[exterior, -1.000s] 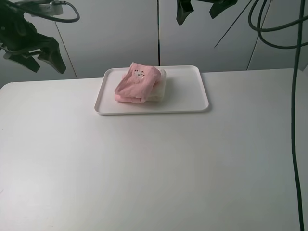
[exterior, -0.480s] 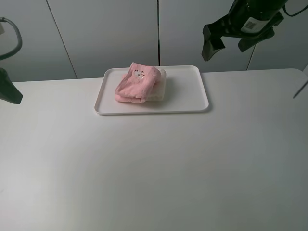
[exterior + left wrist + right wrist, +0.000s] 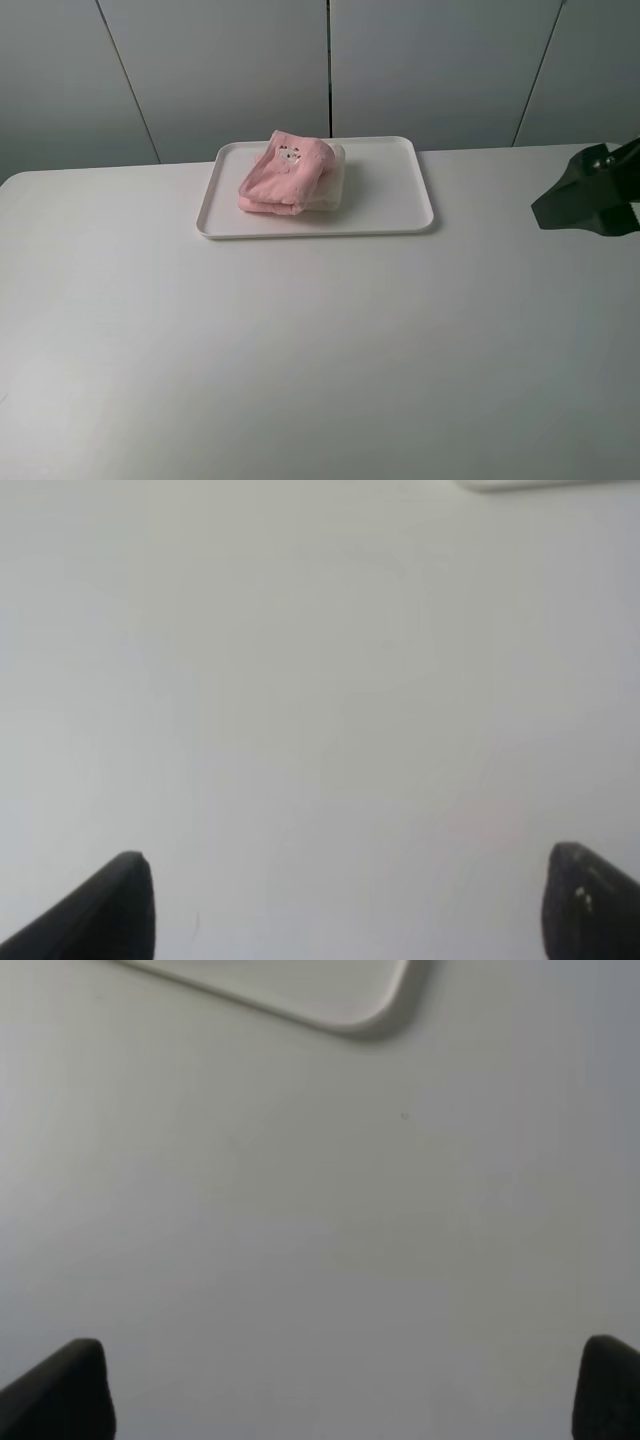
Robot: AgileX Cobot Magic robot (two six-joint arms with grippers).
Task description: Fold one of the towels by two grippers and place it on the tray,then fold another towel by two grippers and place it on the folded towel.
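The white tray (image 3: 395,190) lies at the back middle of the table. On it sits the folded pink towel (image 3: 285,175), its cartoon-face patch up, resting on the folded cream towel (image 3: 337,182), of which only the right edge shows. My left gripper (image 3: 350,908) is open over bare table, with a sliver of the tray (image 3: 520,483) just visible; the exterior view does not show this arm. My right gripper (image 3: 335,1392) is open and empty, with a tray corner (image 3: 330,1000) ahead of it. Its black end (image 3: 590,198) shows at the table's right edge.
The white table (image 3: 300,350) spreads wide in front of the tray. Grey cabinet doors (image 3: 430,70) stand behind the table's back edge.
Both arms have drawn farther away from the tray. The left one left the exterior view to the left; the right one swung down to the right edge. The towels have not moved.
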